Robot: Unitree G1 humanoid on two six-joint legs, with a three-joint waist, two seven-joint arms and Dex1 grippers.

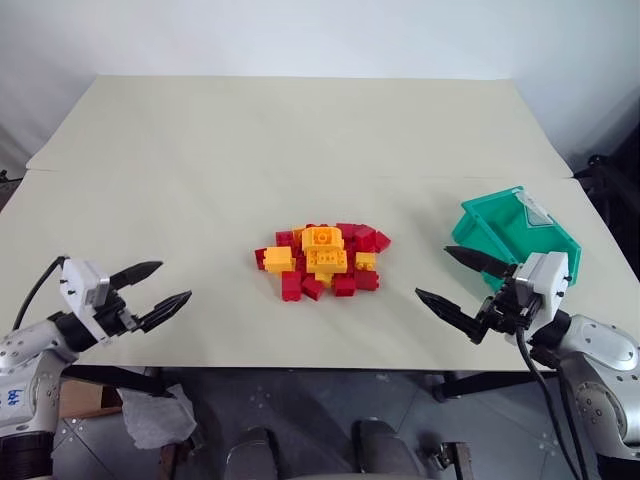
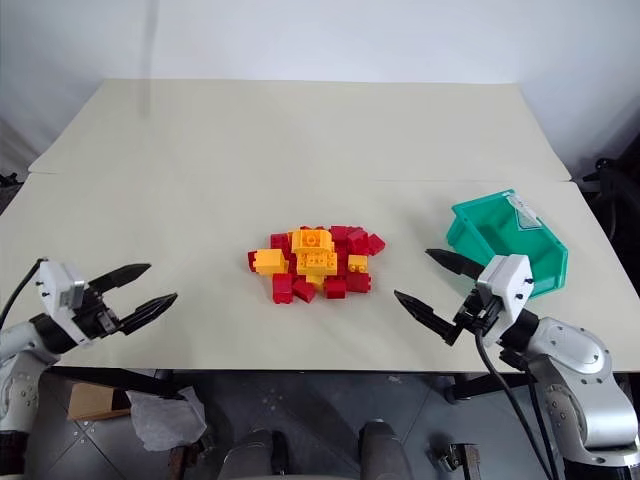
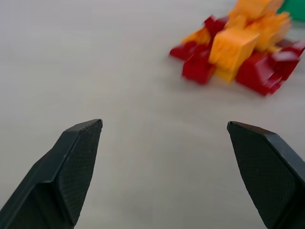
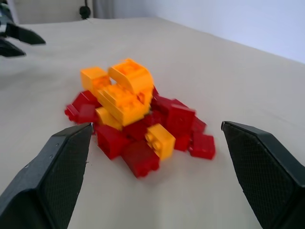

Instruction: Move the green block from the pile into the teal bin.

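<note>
From the head I get two eyes side by side, looking forward and down over the whole table (image 1: 300,130) — nearly the same picture, the pile (image 1: 322,260) at centre and the teal bin (image 1: 515,232) to the right. My left wrist camera sits low, just above the tabletop, facing along its own fingers (image 3: 71,167) toward the pile from that side. The right wrist camera is equally low and nearer the bricks, looking across them — far off it catches the left gripper (image 4: 16,38). All four views share the pile.
</note>
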